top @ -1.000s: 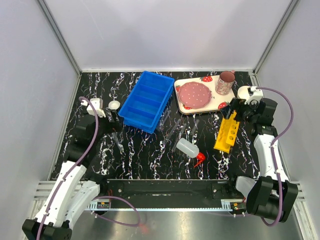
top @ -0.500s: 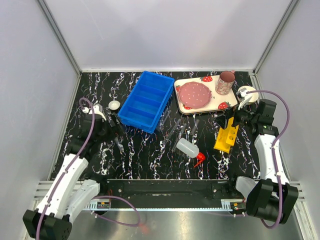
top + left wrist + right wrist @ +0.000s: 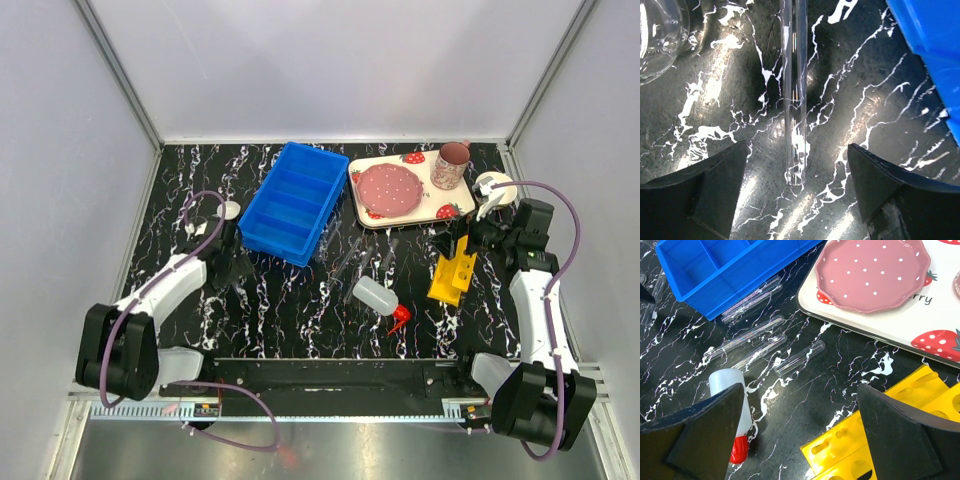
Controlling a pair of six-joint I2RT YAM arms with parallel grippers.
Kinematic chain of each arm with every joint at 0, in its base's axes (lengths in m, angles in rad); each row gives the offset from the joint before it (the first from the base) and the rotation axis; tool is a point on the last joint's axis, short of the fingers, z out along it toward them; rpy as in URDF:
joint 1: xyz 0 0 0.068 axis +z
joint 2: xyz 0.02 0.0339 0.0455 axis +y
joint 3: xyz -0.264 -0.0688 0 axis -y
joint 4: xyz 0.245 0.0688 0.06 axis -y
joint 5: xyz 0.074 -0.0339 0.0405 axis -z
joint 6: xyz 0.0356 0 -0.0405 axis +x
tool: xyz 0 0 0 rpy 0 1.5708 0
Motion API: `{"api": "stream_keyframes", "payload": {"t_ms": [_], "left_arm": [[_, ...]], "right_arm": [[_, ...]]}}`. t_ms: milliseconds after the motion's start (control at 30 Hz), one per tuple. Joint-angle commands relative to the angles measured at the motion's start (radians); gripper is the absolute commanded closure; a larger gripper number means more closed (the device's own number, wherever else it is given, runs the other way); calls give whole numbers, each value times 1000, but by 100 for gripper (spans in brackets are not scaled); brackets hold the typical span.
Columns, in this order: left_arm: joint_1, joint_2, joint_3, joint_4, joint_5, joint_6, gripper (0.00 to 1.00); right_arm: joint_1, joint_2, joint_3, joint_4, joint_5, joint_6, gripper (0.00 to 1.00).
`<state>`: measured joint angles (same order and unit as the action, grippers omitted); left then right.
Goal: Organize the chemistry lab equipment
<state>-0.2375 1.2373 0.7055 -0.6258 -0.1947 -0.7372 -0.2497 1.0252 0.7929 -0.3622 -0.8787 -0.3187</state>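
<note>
Nearest the arms, the translucent white squeeze bottle (image 3: 374,295) lies on its side on the black marbled table (image 3: 300,310), with its red nozzle (image 3: 400,320) pointing toward the near right. Just to its right lies the yellow holed rack (image 3: 452,268), set at an angle.

Over on the left, the left gripper (image 3: 238,266) is down low with its jaws spread wide and nothing in them. In the wrist view, one thin clear tube (image 3: 794,100) runs straight away from the left gripper, and its near end sits between the two black fingers (image 3: 695,185), touching neither. A small clear glass beaker (image 3: 655,35) curves into the far-left corner of that view, apart from the tube.

On the right, the right gripper (image 3: 462,235) hangs at the far end of the rack. It too is wide open and empty. Its own camera looks down past the bottle on one side and the rack on the other.

Mid-table, more clear tubes (image 3: 760,352) lie scattered flat. Two of them lie right against the edge of the blue divided bin (image 3: 293,202).

Further back, a tiny white round dish (image 3: 229,210) sits just left of the bin. The strawberry-print tray (image 3: 432,203) carries a pink dotted plate (image 3: 389,188) and a pink mug (image 3: 452,165). A cream bowl (image 3: 495,187) stands just right of the tray.
</note>
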Motion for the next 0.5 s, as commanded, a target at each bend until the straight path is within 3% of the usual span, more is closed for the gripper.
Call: {"api": "stream_keyframes", "payload": {"t_ms": [0, 267, 300, 400, 467], "left_arm": [[1, 79, 58, 81, -48, -37, 20], [1, 157, 46, 101, -69, -44, 45], [1, 162, 46, 109, -66, -39, 53], [1, 192, 49, 121, -48, -41, 65], [1, 214, 57, 123, -43, -39, 69]], "right_arm": [[-2, -14, 42, -1, 9, -22, 0], [-2, -2, 43, -4, 0, -20, 0], [-2, -1, 43, -6, 0, -20, 0], [-2, 1, 45, -7, 0, -22, 0], [-2, -1, 45, -7, 0, -22, 0]]}}
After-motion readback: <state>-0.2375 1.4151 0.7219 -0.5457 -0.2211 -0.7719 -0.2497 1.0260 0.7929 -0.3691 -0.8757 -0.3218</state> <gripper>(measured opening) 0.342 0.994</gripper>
